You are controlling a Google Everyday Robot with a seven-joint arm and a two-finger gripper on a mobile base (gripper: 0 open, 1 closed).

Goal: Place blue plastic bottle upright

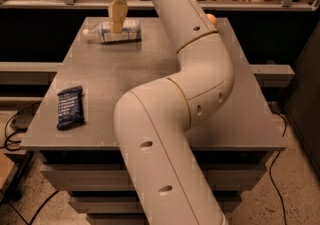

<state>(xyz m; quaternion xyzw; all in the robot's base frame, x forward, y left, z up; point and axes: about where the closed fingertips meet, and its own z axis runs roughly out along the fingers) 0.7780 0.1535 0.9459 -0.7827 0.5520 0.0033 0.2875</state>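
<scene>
Blue plastic bottle (131,31) lies sideways near the table's (100,84) far-left corner, gripper (117,21) over its middle; open or closed, I cannot tell. If gripped mid-body, it could slip or roll while tilting.

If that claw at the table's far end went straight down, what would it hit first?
Most likely the blue plastic bottle lying on its side: the gripper points down over its middle, though depth is hard to judge.
</scene>
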